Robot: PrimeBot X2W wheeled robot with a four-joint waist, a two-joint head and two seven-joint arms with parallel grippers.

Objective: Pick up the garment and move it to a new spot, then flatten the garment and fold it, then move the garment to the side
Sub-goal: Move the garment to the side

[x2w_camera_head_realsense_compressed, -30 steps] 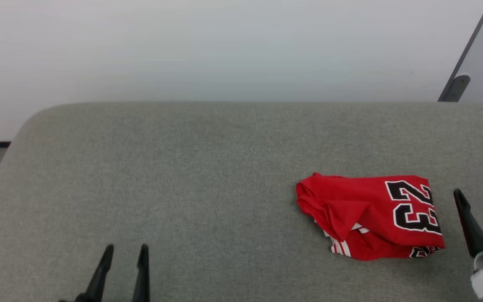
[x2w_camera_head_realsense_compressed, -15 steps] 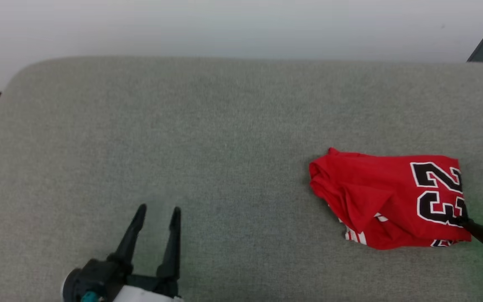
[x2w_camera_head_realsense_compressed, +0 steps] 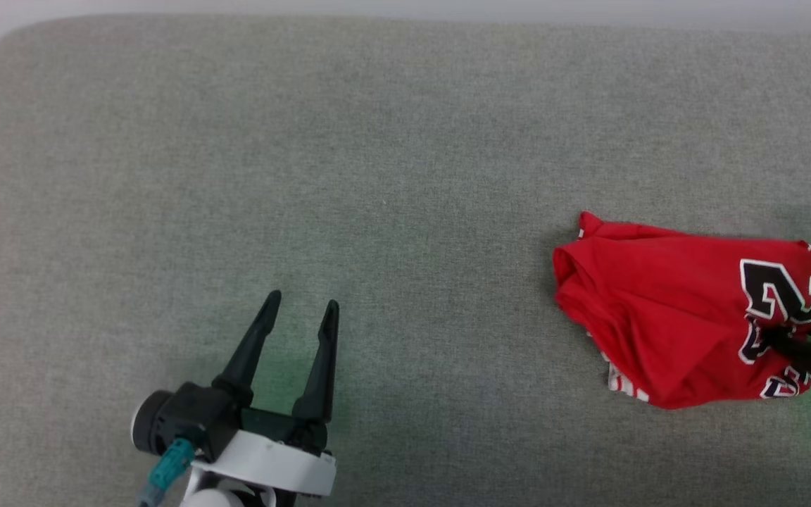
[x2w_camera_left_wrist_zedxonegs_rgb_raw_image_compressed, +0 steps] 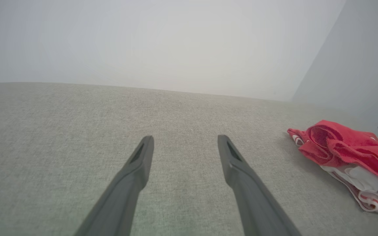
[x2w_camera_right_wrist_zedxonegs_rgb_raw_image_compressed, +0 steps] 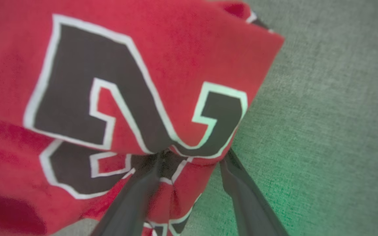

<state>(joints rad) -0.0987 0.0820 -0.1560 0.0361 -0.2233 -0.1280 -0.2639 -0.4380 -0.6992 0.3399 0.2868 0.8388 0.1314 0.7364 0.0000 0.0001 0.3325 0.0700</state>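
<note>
The grey fabric-covered worktop [x2w_camera_head_realsense_compressed: 405, 141] spans the head view, and its far left corner is rounded. A pale wall [x2w_camera_left_wrist_zedxonegs_rgb_raw_image_compressed: 162, 42] rises behind the far edge. Open fabric runs from the left side to the garment [x2w_camera_head_realsense_compressed: 659, 317], which lies crumpled at the right. The left gripper [x2w_camera_head_realsense_compressed: 304, 300] hovers well apart from the garment, jaws spread, holding nothing. The right gripper [x2w_camera_right_wrist_zedxonegs_rgb_raw_image_compressed: 190, 156] has its jaws spread astride the garment's numbered edge.

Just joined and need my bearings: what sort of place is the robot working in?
Likely a plain indoor room, maybe a test space: a wide grey upholstered surface, a bare pale wall behind it, one red garment.
</note>
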